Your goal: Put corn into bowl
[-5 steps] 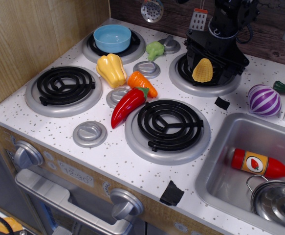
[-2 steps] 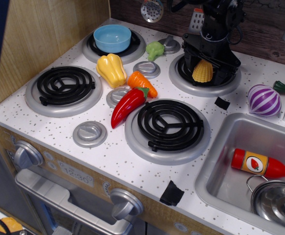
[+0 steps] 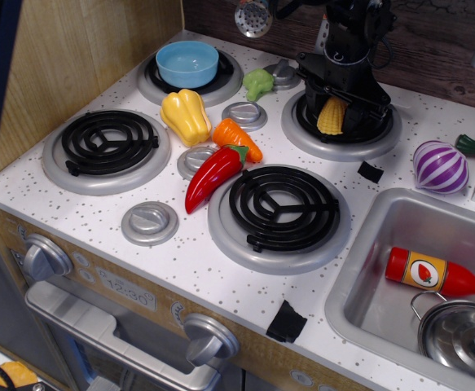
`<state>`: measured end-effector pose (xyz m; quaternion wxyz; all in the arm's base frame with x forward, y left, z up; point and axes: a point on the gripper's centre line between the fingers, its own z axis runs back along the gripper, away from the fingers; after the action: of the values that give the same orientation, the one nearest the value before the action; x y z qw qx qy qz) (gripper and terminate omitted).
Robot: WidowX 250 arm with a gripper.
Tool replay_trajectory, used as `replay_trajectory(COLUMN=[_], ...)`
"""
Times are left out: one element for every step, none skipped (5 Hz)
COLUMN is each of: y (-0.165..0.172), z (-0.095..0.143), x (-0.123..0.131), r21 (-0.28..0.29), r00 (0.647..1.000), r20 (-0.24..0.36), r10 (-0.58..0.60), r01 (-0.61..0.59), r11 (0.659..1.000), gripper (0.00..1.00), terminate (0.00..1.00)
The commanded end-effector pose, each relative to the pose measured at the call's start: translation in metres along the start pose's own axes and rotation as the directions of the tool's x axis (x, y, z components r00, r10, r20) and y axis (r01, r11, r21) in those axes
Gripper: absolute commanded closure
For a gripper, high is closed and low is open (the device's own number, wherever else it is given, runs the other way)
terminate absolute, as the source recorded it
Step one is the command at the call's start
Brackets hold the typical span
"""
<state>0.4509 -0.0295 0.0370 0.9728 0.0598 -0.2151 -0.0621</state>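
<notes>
The yellow corn [image 3: 332, 116] lies on the back right burner [image 3: 302, 137]. My black gripper [image 3: 335, 114] has come down over it, with one finger on each side and pressed against the cob. The right finger [image 3: 354, 119] hides part of the corn. The corn still sits low on the burner. The light-blue bowl [image 3: 186, 63] stands empty on the back left burner, well to the left of the gripper.
A yellow bell pepper [image 3: 186, 116], a carrot [image 3: 237, 138], a red chili [image 3: 214, 174] and broccoli [image 3: 258, 82] lie between the burners. A purple onion [image 3: 440, 166] is to the right. The sink [image 3: 359, 269] holds a ketchup bottle [image 3: 433, 273] and a steel pot [image 3: 459, 332].
The gripper has moved left and down over the corn. Its fingers now flank the cob and cover part of it. The corn has stayed on the burner.
</notes>
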Motion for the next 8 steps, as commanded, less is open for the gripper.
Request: replay_trajectory(y=[0.016, 0.056, 0.096, 0.135, 0.165, 0.184, 0.193, 0.198], z=[0.038, 0.074, 0.091, 0.089, 0.077, 0.063, 0.050, 0.045], x=[-0.004, -0.029, -0.043, -0.047, -0.041, -0.032, -0.022, -0.023], r21=[0.072, 0.235, 0.327, 0.363, 0.336, 0.317, 0.294, 0.297], r00=[0.998, 0.993, 0.994, 0.997, 0.990, 0.974, 0.961, 0.923], r20=[-0.003, -0.028, -0.006, 0.054, 0.120, 0.165, 0.197, 0.289], r10=[0.060, 0.111, 0.105, 0.052, -0.071, -0.154, -0.197, -0.254], r01=[-0.060, -0.101, -0.097, -0.068, 0.026, 0.096, 0.134, 0.165], r11=[0.996, 0.967, 0.940, 0.929, 0.941, 0.944, 0.946, 0.940], gripper=[1.00, 1.00, 1.00, 1.00, 1.00, 1.00, 1.00, 1.00], terminate=[0.00, 0.00, 0.00, 0.00, 0.00, 0.00, 0.00, 0.00])
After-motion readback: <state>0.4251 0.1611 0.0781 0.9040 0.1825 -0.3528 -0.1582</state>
